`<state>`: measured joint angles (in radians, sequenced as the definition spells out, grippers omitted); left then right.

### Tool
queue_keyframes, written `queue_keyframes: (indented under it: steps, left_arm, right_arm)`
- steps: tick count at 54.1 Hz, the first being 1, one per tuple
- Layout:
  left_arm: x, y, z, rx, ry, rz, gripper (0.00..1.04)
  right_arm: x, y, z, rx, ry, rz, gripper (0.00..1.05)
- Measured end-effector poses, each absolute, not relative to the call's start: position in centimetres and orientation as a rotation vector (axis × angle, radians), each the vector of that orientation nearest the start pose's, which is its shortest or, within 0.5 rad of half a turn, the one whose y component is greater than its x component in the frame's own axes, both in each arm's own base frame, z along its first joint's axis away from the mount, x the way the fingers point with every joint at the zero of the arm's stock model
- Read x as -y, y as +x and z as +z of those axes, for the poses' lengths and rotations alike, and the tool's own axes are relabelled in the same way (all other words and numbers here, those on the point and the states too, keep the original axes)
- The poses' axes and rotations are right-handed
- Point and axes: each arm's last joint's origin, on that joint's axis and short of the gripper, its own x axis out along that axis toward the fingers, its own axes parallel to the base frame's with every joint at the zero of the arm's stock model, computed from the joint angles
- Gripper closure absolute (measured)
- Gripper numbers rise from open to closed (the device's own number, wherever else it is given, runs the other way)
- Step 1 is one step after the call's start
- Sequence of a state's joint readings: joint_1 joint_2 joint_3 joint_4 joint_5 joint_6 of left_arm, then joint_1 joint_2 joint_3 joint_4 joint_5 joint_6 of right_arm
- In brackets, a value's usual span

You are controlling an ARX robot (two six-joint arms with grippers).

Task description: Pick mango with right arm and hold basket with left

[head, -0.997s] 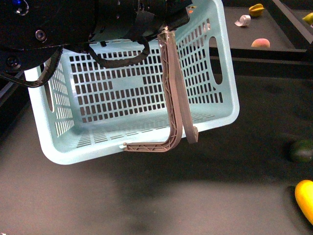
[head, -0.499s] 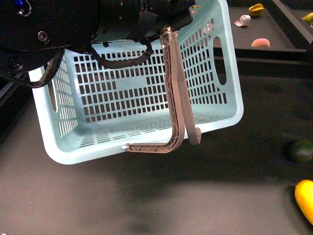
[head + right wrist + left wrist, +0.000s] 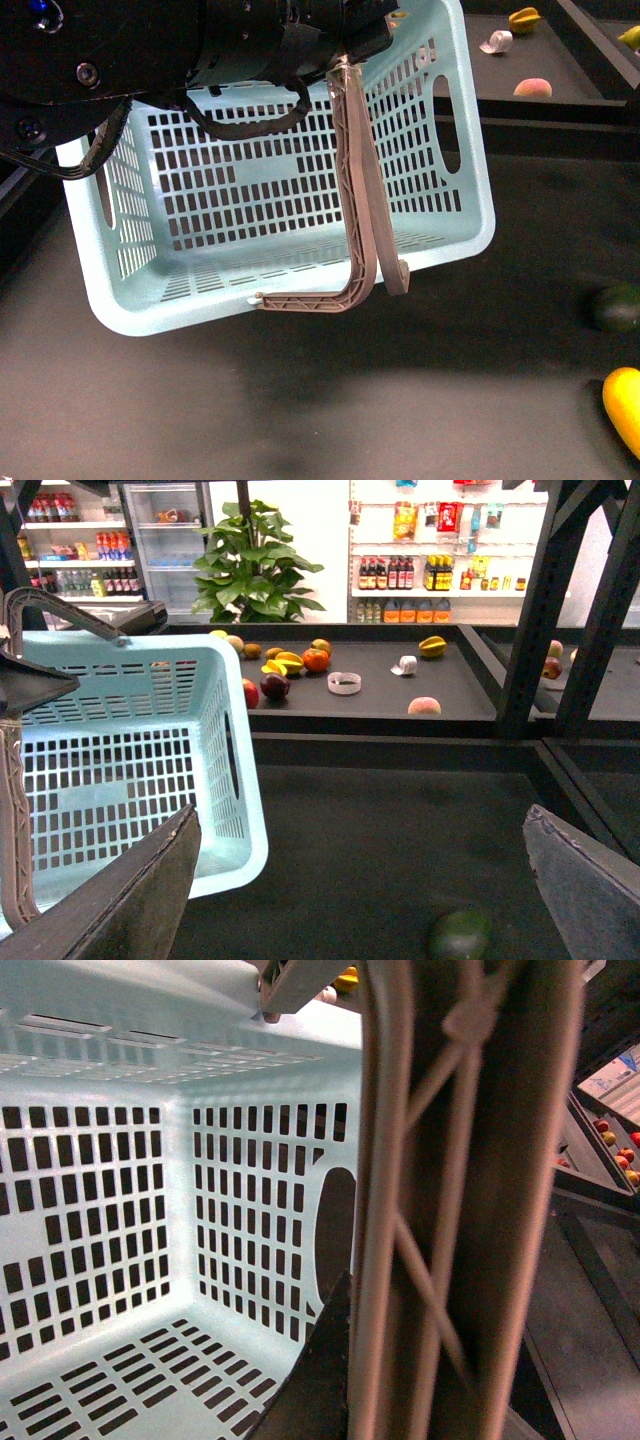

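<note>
tabletop (image 3: 300, 420); basket (image 3: 200, 312) under left end effector (image 3: 350, 55)

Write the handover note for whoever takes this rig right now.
Left gripper: shut on the handle; the basket hangs tilted, clear of the table, with nothing seen inside.
Right gripper: open, holding nothing, looking level across the table, the dark green fruit at the bottom edge of its view; the mango is not in its view.
Mango: on the table at the front view's lower right edge, nearer the robot than the green fruit, untouched.
Done: basket held.
Left: right arm reaches, grasps and lifts the mango.
</note>
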<state>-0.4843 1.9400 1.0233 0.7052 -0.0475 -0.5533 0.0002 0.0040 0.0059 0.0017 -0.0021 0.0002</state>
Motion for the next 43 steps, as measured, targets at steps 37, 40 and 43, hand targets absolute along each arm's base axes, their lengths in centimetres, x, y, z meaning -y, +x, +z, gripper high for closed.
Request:
queue_keyframes:
  steps: [37, 40, 43]
  left_arm:
    - [18.8, 36.1, 17.1, -0.32, -0.486, -0.366, 0.99]
    - [18.8, 36.1, 17.1, -0.319, -0.486, -0.365, 0.99]
    - [18.8, 36.1, 17.1, -0.319, -0.486, -0.366, 0.99]
  right_arm:
    - [4.6, 21.1, 10.3, -0.406, 0.039, -0.165, 0.08]
    - [5.2, 22.4, 7.6, -0.487, 0.046, -0.173, 0.08]
    - [5.6, 23.2, 5.1, -0.568, 0.064, -0.178, 0.08]
